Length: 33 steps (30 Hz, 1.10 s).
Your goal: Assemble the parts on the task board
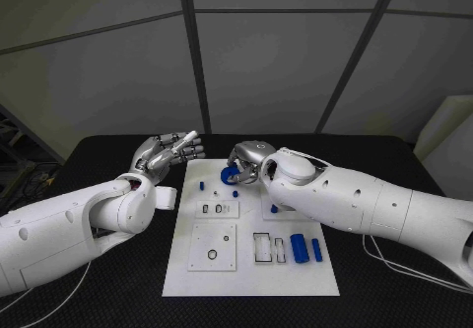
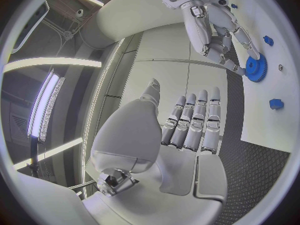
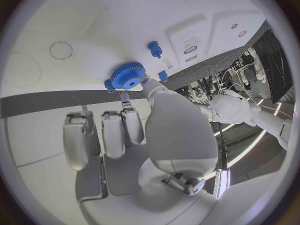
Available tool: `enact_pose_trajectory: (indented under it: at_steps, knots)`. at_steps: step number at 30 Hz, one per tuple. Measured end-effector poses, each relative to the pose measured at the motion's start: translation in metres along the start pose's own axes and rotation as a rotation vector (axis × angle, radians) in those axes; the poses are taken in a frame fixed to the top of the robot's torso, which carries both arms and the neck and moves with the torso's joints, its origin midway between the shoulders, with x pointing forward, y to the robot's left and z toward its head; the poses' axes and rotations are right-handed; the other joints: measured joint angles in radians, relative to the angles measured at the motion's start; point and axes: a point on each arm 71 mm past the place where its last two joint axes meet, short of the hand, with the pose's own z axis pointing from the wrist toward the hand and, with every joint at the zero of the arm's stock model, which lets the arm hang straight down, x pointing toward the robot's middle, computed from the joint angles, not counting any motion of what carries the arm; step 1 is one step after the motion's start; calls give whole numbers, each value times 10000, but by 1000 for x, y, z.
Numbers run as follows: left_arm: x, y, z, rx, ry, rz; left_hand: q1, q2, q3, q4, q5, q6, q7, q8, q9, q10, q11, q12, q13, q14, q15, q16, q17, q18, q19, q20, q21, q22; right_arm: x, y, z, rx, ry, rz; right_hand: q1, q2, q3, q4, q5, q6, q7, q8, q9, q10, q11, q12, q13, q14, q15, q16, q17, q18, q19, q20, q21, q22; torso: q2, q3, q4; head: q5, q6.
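Observation:
The white task board [image 1: 251, 273] lies in the middle of the black table. At its far end my right hand [image 1: 249, 161] pinches a blue gear [image 1: 229, 177] between thumb and fingers, close over the board. The right wrist view shows the gear [image 3: 128, 76] at my fingertips [image 3: 127, 106] above the board [image 3: 81, 25]. My left hand [image 1: 167, 153] is raised beside the board's far left corner, fingers straight and apart, holding nothing. From the left wrist I see that open hand [image 2: 190, 125], the right hand [image 2: 215, 30] and the gear [image 2: 255, 68].
Small blue pegs [image 1: 202, 185] and bits [image 1: 236, 193] stand on the board near the gear. Two blue cylinders [image 1: 299, 248] lie at the board's near right, beside a slotted white block [image 1: 262, 247]. Another white block with a ring hole [image 1: 213, 246] sits near left.

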Motion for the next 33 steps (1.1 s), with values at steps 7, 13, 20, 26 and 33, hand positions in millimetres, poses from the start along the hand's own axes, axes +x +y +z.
enact_pose_trajectory:
  at_steps: [7, 13, 20, 26, 33]
  knots:
    - [0, 0, 0, -2, -9, 5, 0, 0, 0, 0, 0, 0, 0, 0, 0, 0, 0, 0, 0, 0, 0, 1, 0, 0, 0, 0, 0, 0, 1, 0, 0, 3, 108, -31, -41, -41, -52, 51, 0, -35, 34, 0, -21, 0, 0, -39, 0, 17, 17, 0, 3, -1, -36, 36, 0, 0, 2, 0, 0, 1, 0]
    - [-1, 0, 0, -3, -19, 11, 0, 0, 0, 0, 0, 0, 0, 0, 1, 0, 0, -36, 0, 0, 0, -45, 0, 0, 0, 0, 0, -18, 2, -1, 0, 20, 317, 10, -301, -45, -96, 413, 5, 90, 11, 0, -52, 0, -1, -22, 0, 17, 17, 0, 2, 0, -36, 35, 0, 7, 2, 2, 0, 0, -6]
    - [-2, 0, 0, -4, -27, 16, 0, 0, 0, 0, 0, 0, 0, 0, 0, 0, 0, -36, 0, 0, 0, -51, 0, 1, 0, 0, 0, -18, 4, -5, -1, 119, 604, 211, -1189, -51, -178, 1348, 236, 63, 32, -23, -205, 2, 1, 66, 0, 17, 17, 0, 2, -1, -36, 35, 0, 7, 1, 5, -9, -7, -15]
    - [-2, 0, 0, -6, -27, 17, 0, 0, 0, 0, 0, 0, 0, 0, 1, 0, 0, -36, 0, 0, 0, -51, 0, 0, 0, 0, 0, -17, 5, -9, -2, 249, 687, 391, -1243, 4, -128, 1401, 544, -85, 55, -21, -320, 36, 35, 131, 0, 17, 17, 0, 1, -1, -1, 69, 0, 7, 1, 6, -9, -19, -25]
    - [-2, 0, -1, -7, -43, 26, 0, 0, 0, 0, 0, 0, 0, 0, 1, 0, 0, -36, 0, 0, 0, -51, 0, 0, 0, 0, 0, -17, 3, -12, -5, 322, 571, 550, -1221, -17, -55, 1329, 611, -85, 55, -21, -350, 0, 71, 233, -1, -18, 52, 0, 0, -1, -1, 69, 0, 6, -2, 8, -9, -33, -23]
